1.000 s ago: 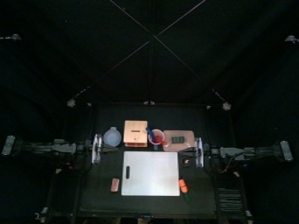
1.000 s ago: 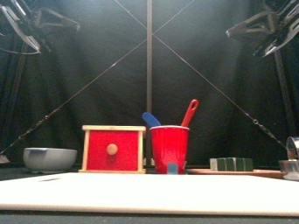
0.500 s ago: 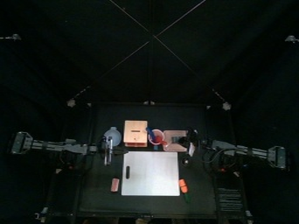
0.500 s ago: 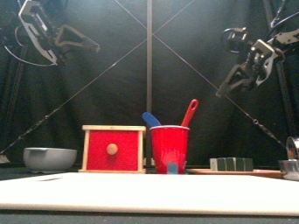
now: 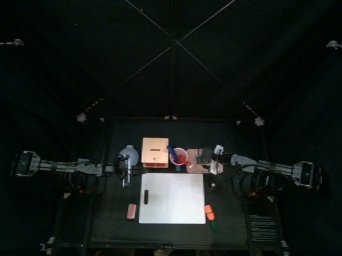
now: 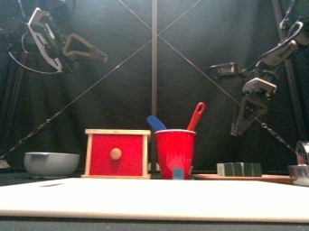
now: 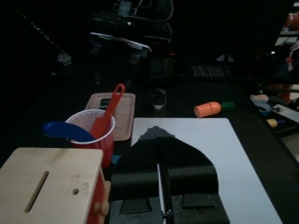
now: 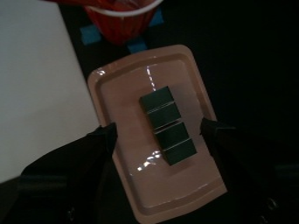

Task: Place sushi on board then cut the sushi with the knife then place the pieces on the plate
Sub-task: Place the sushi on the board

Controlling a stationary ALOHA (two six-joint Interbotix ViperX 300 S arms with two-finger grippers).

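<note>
- The white cutting board lies flat at the front middle of the table, with nothing on it.
- The sushi roll, four dark green blocks in a row, lies lengthwise on the pink tray. The tray sits just behind the board's back right corner.
- The red cup stands behind the board's back edge, just left of the tray. In it the blue knife leans left and the red knife leans right.
- The wooden box stands behind the board's back edge, just left of the cup, its red drawer front facing the board.
- The blue-grey bowl stands behind the board's back left corner.
- A small orange toy lies just beside the board's right edge, near the front.
- The right gripper hangs above the tray, behind the board's back right corner and over the sushi. Its jaws are spread, one to each side of the tray in the right wrist view, and hold nothing.
- The left gripper hangs high above the board's back left corner. Its jaws are pressed together and hold nothing.
</note>
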